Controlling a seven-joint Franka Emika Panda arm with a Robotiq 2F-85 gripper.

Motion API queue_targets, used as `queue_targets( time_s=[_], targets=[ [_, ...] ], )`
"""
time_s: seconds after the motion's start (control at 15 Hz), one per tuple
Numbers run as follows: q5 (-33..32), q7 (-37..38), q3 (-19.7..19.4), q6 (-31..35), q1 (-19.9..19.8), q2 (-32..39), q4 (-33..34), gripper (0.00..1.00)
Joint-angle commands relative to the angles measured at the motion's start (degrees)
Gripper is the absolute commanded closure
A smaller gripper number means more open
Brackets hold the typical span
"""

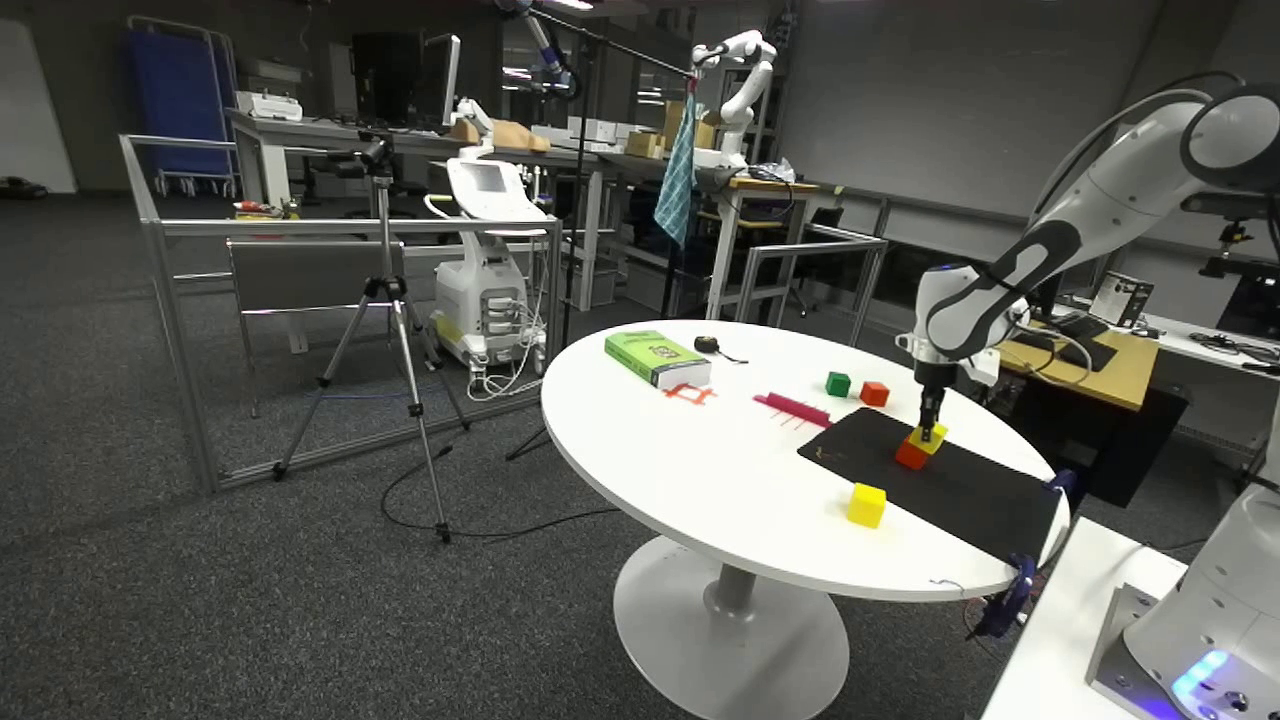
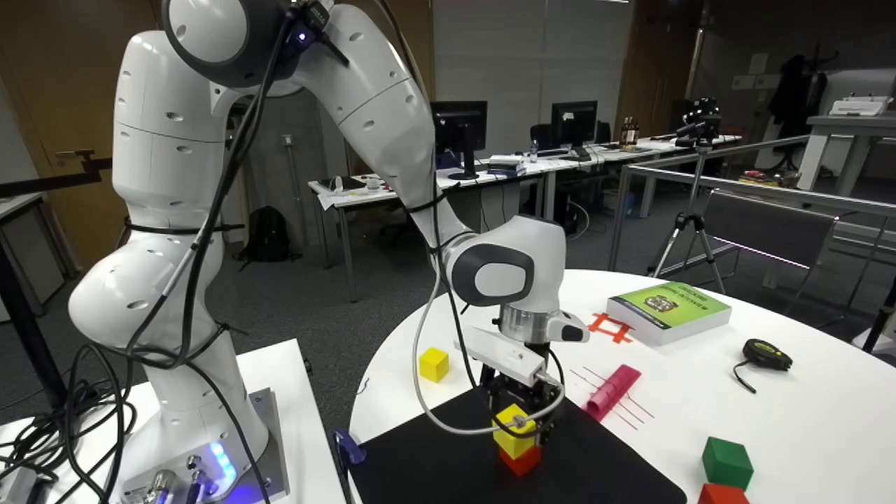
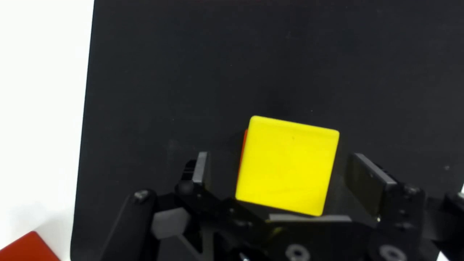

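Observation:
A yellow block (image 3: 290, 159) rests on top of a red block (image 2: 521, 462), and the pair stands on a black mat (image 1: 975, 500). From above, only a thin strip of the red block shows along the yellow one's left side. My gripper (image 3: 288, 168) is open around the yellow block, with a visible gap at the left and right fingers (image 3: 369, 185). At the near side, the block's corner overlaps a grey-edged part of the gripper in the wrist view; I cannot tell whether they touch. In an exterior view the gripper (image 1: 930, 415) points down at the stack.
Another yellow block (image 1: 866, 505) sits beside the mat. A green block (image 1: 838, 384) and a second red block (image 1: 874, 394) lie past its opposite side. Farther across the white table are a pink piece (image 2: 613, 392), a green book (image 2: 668, 308) and a tape measure (image 2: 766, 355).

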Motion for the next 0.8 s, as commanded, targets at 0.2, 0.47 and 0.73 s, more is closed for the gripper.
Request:
queue_targets(
  time_s=[0.2,0.47,0.73],
  targets=[
    [8.4,-2.71,1.67,-2.07,-1.91,-7.36,1.46,0.0],
    [16.46,-3.51,1.86,-6.39,-1.59,-9.19,5.96,0.0],
    [20.12,-2.81,1.37,-10.96,-1.37,-7.04,14.61,0.0]
  ],
)
